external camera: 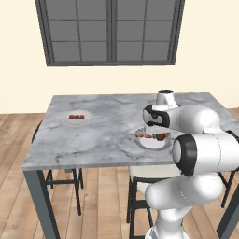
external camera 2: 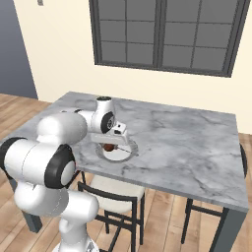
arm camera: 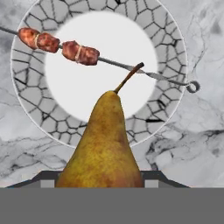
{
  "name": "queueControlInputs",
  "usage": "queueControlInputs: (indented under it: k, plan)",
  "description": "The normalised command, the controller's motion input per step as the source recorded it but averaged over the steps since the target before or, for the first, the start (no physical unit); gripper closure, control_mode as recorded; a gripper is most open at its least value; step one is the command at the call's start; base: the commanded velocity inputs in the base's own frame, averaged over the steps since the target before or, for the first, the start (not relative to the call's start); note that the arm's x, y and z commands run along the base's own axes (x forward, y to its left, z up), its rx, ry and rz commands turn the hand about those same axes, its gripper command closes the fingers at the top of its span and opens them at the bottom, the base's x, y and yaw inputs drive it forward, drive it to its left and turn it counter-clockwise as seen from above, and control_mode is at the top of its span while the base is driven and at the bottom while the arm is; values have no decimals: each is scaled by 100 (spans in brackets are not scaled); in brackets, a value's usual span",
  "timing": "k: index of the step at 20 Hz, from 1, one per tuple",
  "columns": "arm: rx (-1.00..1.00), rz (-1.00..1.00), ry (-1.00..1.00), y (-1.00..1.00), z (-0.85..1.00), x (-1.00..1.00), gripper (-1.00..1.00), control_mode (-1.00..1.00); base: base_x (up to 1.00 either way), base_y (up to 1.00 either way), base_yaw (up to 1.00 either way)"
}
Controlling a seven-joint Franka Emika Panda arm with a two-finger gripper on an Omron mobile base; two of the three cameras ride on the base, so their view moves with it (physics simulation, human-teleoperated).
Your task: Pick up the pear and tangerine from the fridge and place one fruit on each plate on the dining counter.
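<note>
My gripper (arm camera: 103, 177) is shut on the pear (arm camera: 105, 144), a yellow-brown fruit with a curved stem, and holds it just above the near plate (arm camera: 30, 100). That plate has a crackled grey rim and a meat skewer (arm camera: 57, 43) lies across it. From the base, the gripper (external camera 2: 115, 141) and pear (external camera 2: 108, 146) hang over the same plate (external camera 2: 129, 151) near the front edge of the dining counter (external camera 2: 187, 133). A second plate (external camera: 65, 119), also with a skewer, sits at the counter's (external camera: 107, 135) left. The tangerine is out of view.
A dark-framed chair (external camera 2: 115, 194) with a pale seat stands under the counter's front edge by my base. Another chair (external camera: 63, 175) is tucked under the left side. A window (external camera: 109, 30) is on the far wall. Bare marble stretches to the right of the near plate.
</note>
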Motion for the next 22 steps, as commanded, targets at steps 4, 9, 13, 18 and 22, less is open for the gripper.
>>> queueControlInputs:
  k: [4,9,13,18,22]
  plan:
    - [-1,-1,0,-9,-34,31,100,-100,0,0,0]
    - [0,0,0,-9,-25,29,100,-100,0,0,0]
    - [0,0,0,-9,-24,18,100,-100,0,0,0]
    - [0,0,0,-5,-24,8,100,-100,0,0,0]
    - [0,0,0,-1,-20,13,100,-100,0,0,0]
